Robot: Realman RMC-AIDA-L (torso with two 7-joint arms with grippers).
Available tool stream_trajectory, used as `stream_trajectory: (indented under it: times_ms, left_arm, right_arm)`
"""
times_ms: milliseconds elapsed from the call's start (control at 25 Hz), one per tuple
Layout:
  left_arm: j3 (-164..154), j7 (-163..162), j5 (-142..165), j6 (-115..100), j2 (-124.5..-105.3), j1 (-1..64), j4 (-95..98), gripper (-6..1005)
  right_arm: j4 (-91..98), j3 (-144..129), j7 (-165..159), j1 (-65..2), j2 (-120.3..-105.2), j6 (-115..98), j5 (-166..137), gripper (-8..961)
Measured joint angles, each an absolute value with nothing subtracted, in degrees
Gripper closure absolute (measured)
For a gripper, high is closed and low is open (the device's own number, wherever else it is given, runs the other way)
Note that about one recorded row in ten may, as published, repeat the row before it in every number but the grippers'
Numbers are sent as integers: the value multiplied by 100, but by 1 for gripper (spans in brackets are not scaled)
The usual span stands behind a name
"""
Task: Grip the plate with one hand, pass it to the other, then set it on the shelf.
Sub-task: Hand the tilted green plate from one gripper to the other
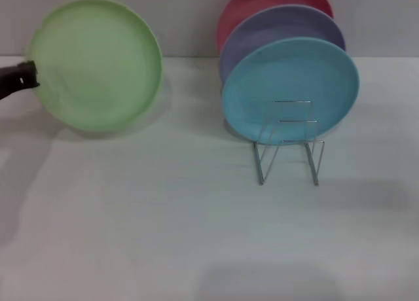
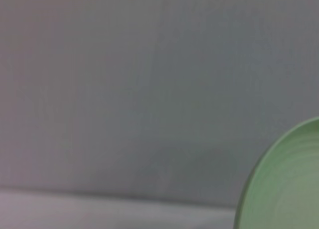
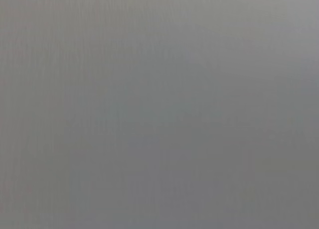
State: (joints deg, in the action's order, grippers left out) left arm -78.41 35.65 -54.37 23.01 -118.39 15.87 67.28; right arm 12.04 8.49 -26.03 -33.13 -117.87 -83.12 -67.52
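Note:
The light-green plate (image 1: 98,64) hangs tilted above the table at the far left, its face turned toward the head camera. My left gripper (image 1: 29,76) comes in from the left edge and is shut on the plate's left rim. The left wrist view catches an arc of the plate (image 2: 286,184) against a grey wall. The shelf (image 1: 288,144), a small silver wire rack, stands right of centre with its front loops bare. My right gripper is out of view, and its wrist view shows only plain grey.
Leaning in the rack from front to back are a turquoise plate (image 1: 291,88), a lavender plate (image 1: 281,23) and a red plate (image 1: 262,0). The white table (image 1: 163,222) spreads in front, and a grey wall runs behind.

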Motion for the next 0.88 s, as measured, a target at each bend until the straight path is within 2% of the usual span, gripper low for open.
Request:
stream_trajectory:
  times_ms: [360,880]
  left_arm:
    - [-10248,3799,-5714,-1897,-11813,935,6380,969]
    - [-12019,304,-4272,-5081,-11810,1059,4307,970]
  right_arm:
    - [1216,835,-2591,-3319,-11796,-8220,-6759,227]
    - [1222,835,-2584,-3273,-11795,-8171,-6748,227]
